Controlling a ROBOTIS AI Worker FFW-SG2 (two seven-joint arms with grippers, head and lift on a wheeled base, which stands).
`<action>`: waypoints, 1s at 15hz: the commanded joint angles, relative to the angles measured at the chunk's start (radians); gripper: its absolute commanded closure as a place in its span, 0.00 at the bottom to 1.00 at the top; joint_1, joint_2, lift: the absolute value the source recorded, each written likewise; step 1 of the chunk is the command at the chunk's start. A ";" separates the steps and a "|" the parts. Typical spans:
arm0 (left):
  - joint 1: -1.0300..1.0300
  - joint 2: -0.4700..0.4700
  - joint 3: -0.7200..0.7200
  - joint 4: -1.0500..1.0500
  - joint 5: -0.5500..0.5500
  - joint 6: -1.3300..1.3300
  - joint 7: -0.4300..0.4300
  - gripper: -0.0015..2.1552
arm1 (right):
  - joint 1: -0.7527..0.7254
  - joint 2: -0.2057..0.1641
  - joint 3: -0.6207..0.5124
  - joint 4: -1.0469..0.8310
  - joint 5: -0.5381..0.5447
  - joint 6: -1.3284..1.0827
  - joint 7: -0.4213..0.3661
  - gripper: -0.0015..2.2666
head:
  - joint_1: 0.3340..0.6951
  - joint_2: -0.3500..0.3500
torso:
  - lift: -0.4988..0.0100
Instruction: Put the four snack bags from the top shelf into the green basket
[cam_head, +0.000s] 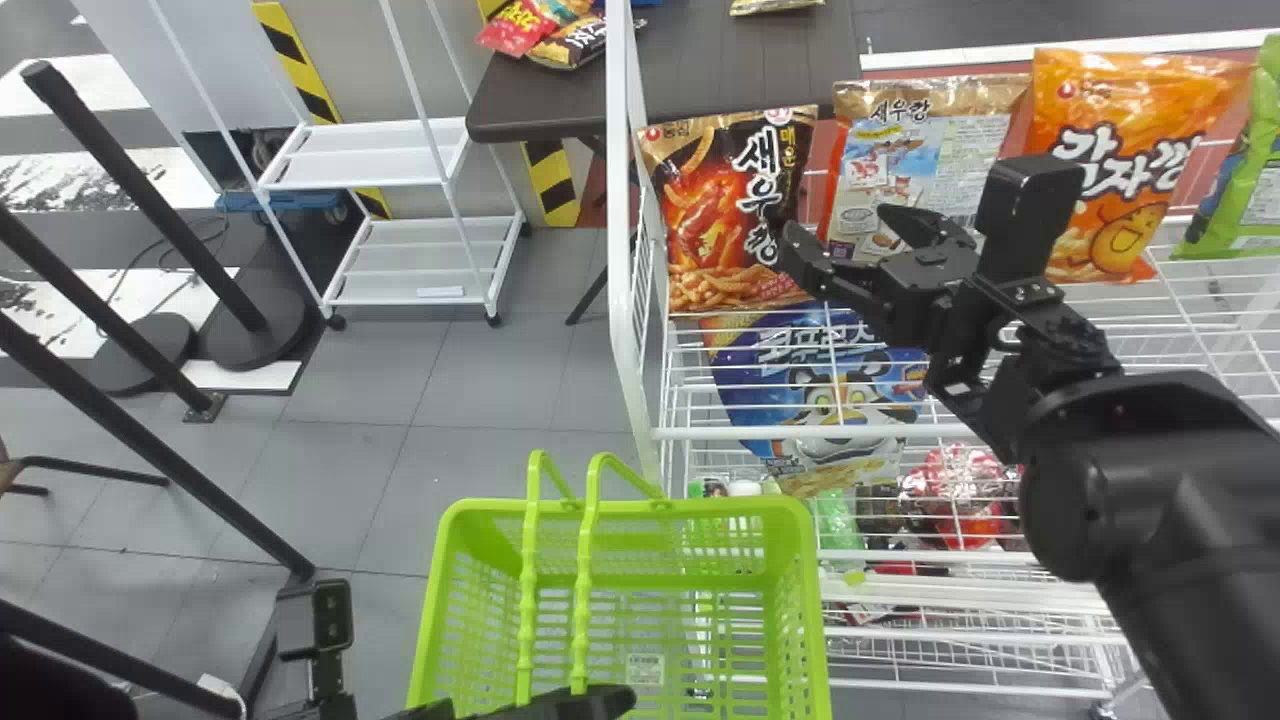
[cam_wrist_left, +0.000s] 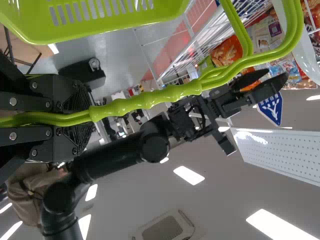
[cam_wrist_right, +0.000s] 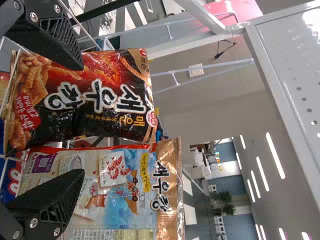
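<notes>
My right gripper (cam_head: 838, 235) stands open in front of the upper shelf, by the black-and-red bag (cam_head: 735, 210) and the brown-and-silver bag (cam_head: 880, 150). Further right stand the orange bag (cam_head: 1130, 160) and a green bag (cam_head: 1240, 190). In the right wrist view, the right gripper (cam_wrist_right: 82, 120) has one finger over the black-and-red bag (cam_wrist_right: 110, 95) and the other over the brown-and-silver bag (cam_wrist_right: 122, 185). The green basket (cam_head: 815, 620) hangs at bottom centre, with my left gripper (cam_head: 575, 700) at its handles (cam_head: 583, 600). In the left wrist view, the left gripper (cam_wrist_left: 82, 117) is shut on the handles (cam_wrist_left: 145, 100).
Behind the wires of the white rack (cam_head: 630, 300) is a blue bag (cam_head: 830, 385), with more goods lower down. A dark table (cam_head: 540, 95) stands behind the rack. To the left are a white trolley (cam_head: 370, 150) and black posts (cam_head: 150, 190).
</notes>
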 joint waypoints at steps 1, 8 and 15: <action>-0.012 0.010 -0.010 0.014 0.001 0.002 -0.010 1.00 | -0.098 0.002 0.012 0.178 -0.090 -0.031 0.054 0.04 | 1.00 0.78 | 0.98; -0.019 0.008 -0.011 0.029 0.002 -0.001 -0.010 1.00 | -0.277 0.002 0.083 0.499 -0.207 -0.166 0.215 0.04 | 1.00 0.82 | 0.98; -0.023 0.010 -0.013 0.035 0.002 -0.001 -0.010 1.00 | -0.451 0.002 0.109 0.754 -0.187 -0.212 0.278 0.08 | 1.00 0.78 | 0.98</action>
